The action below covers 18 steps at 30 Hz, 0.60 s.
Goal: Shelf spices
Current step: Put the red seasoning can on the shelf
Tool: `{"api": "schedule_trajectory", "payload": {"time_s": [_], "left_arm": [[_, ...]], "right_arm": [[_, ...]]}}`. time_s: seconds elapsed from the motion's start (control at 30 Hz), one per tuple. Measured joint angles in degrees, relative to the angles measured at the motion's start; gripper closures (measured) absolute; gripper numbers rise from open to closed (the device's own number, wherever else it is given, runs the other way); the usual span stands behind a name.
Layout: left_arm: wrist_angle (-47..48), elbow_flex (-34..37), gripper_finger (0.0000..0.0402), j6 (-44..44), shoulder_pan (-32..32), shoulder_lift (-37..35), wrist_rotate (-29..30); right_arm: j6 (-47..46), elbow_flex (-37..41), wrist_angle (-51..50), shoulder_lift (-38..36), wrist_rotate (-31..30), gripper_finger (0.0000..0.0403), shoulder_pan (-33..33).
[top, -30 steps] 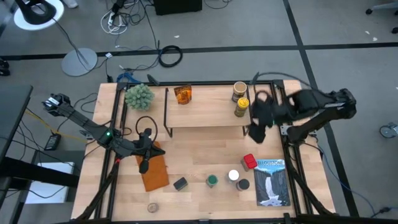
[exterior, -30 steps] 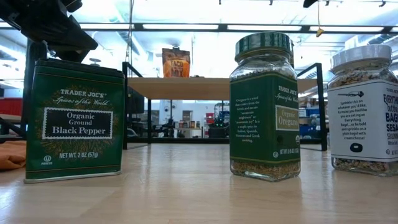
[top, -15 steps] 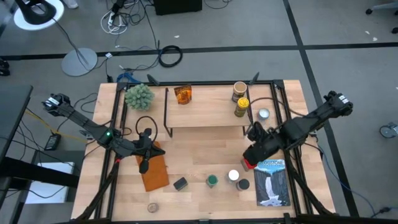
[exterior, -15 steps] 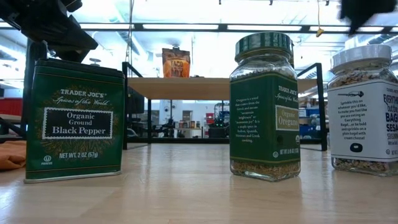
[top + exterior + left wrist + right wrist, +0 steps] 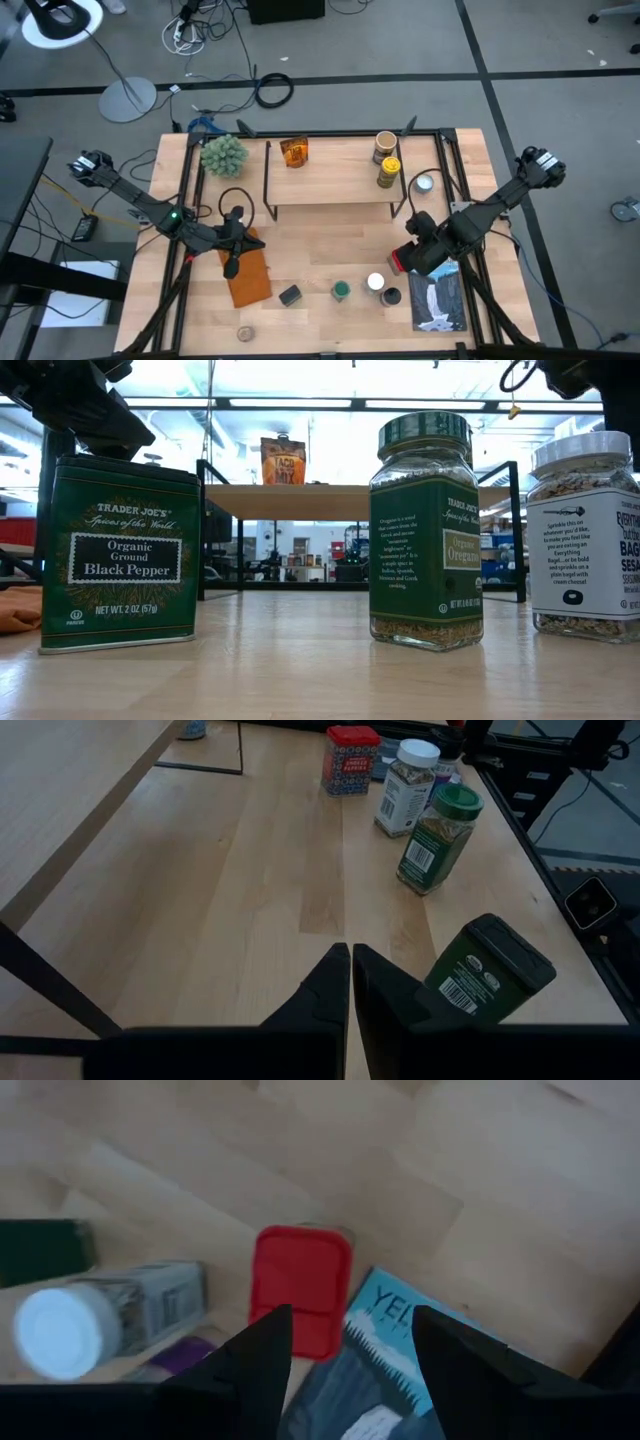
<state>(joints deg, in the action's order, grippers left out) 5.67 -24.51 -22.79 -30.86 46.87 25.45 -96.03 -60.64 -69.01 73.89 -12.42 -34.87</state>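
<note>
Right wrist view: the right gripper (image 5: 350, 1355) is seen with fingers apart, the red tin (image 5: 301, 1288) just ahead between them, touching the blue-and-white book (image 5: 400, 1340). If lowered off-centre, the tin could be tipped or the book pinched. The left gripper (image 5: 350, 982) is closed, idle.

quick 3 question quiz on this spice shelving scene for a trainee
1. True or false: the right gripper hangs open above the red tin.
2. How many spice containers stand on the shelf?
3. Which lies nearest the left gripper: A) the orange notebook B) the blue-and-white book C) the green-lidded jar?

Key: 1 true; 2 three; 3 A
</note>
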Motion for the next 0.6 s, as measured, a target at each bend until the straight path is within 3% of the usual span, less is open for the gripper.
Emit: {"api": "schedule_trajectory", "payload": {"time_s": [0.23,0.43,0.6], "left_arm": [[0.0,0.0,0.0381,0.0,0.0,0.0,0.0],[0.1,0.0,0.0381,0.0,0.0,0.0,0.0],[0.0,0.0,0.0381,0.0,0.0,0.0,0.0]], "right_arm": [[6.0,1.5,0.1,1.9,-4.5,0.0196,0.0],[6.6,1.6,-1.0,2.4,-4.3,0.0190,1.8],[7.5,1.6,-1.1,2.4,-3.3,0.0162,2.8]]}}
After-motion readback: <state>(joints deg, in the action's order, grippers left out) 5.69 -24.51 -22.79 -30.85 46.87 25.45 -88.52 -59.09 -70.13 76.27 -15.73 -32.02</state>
